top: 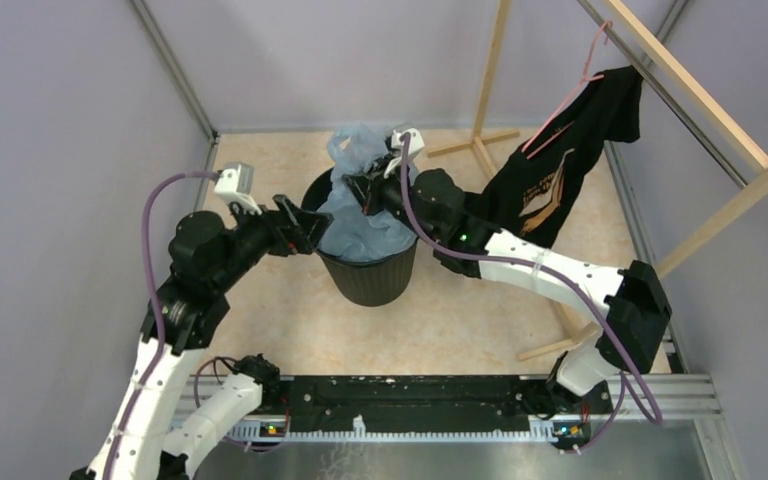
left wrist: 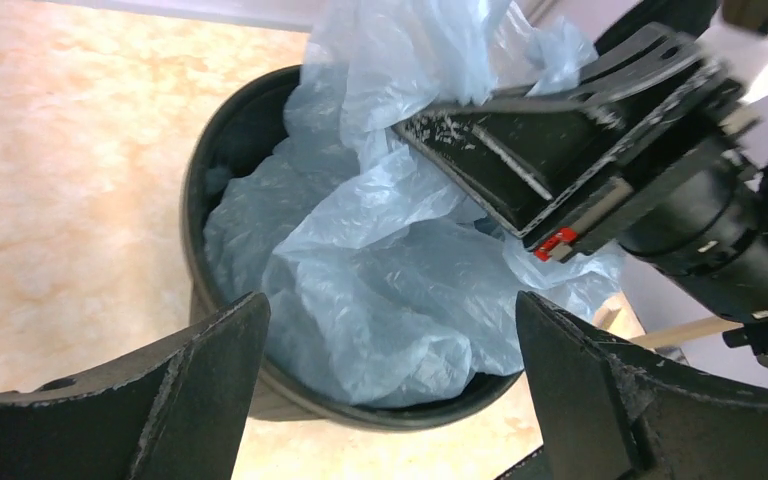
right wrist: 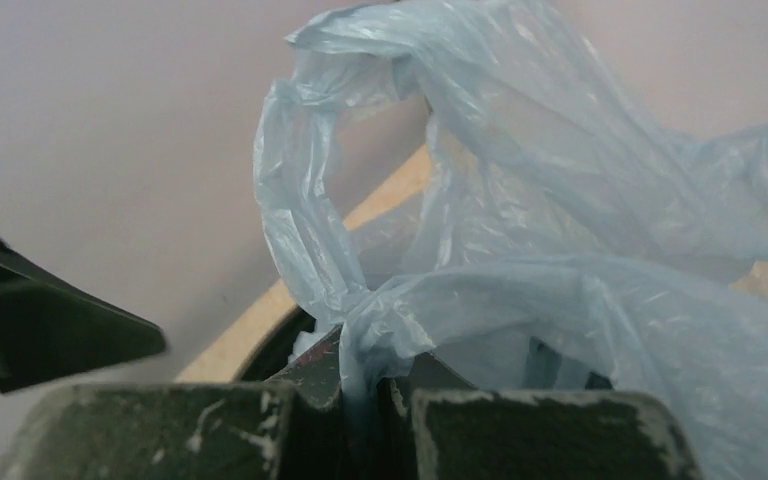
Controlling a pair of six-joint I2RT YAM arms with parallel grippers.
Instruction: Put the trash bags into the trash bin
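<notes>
The bin [top: 372, 282] stands in the middle of the desk [top: 460, 310]. The pale blue bag [top: 358, 232] fills its mouth, with a loose crest rising past the rim at 12 o'clock. The right tool [right wrist: 356, 402] is pinched tight on a twisted bunch of the film near the bin's 11 o'clock rim. The left tool [left wrist: 388, 325] hangs spread wide at the 9 o'clock rim, gripping nothing.

I take the step to be stuffing the bag down. To do it well, the right tool should carry its bunch toward the bin's middle and downward before letting go, so the crest folds inside rather than flopping over the rim. The left tool could press the film, but the bin narrows at its base, so a sideways shove might tip it.

The top view shows how much bag rides above the rim and how the arms flank the bin, but it hides the grip. The right wrist view shows the film squeezed into that tool's narrow slit. The left wrist view and the top view both look into the bin, where a patch of bare inner wall suggests there is room.
</notes>
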